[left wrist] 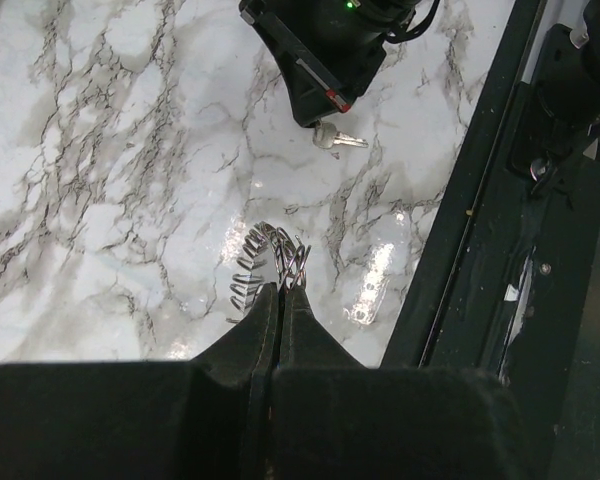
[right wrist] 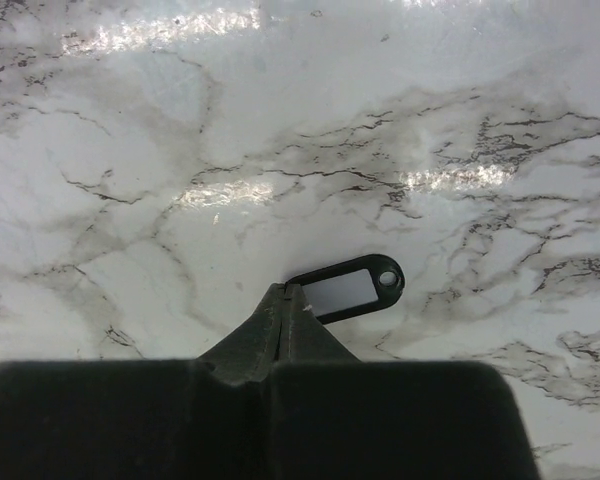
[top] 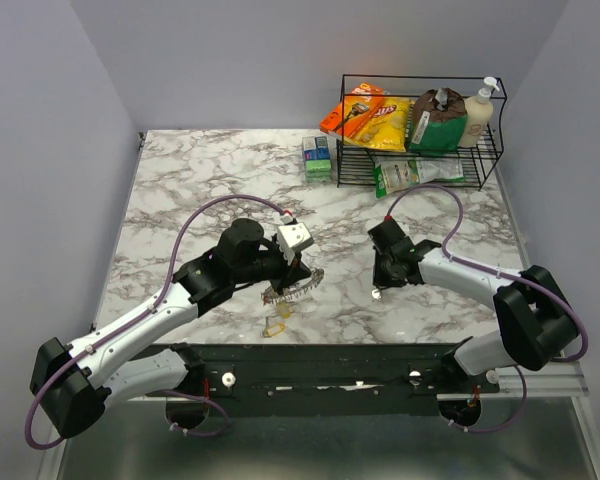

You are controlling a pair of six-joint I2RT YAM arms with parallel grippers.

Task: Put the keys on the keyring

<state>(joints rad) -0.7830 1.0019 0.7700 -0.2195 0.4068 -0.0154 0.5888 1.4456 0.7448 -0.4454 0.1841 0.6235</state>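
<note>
The keyring [top: 296,282] is a thin wire ring with small metal wire rings strung around it. It is held up above the marble. My left gripper [top: 283,272] is shut on its near rim. In the left wrist view the fingers [left wrist: 265,315] pinch the ring [left wrist: 270,255]. My right gripper [top: 384,277] is shut, its tips low on the table. In its wrist view the tips [right wrist: 287,292] touch the end of a black key tag [right wrist: 352,287] lying flat. A loose silver key [left wrist: 336,139] lies just under the right gripper [left wrist: 318,108]. Yellow key [top: 276,322] tags lie near the front edge.
A black wire rack [top: 420,130] with snack bags and a bottle stands at the back right. A small green and blue box [top: 318,156] stands beside it. The black base rail [top: 320,365] runs along the table's front edge.
</note>
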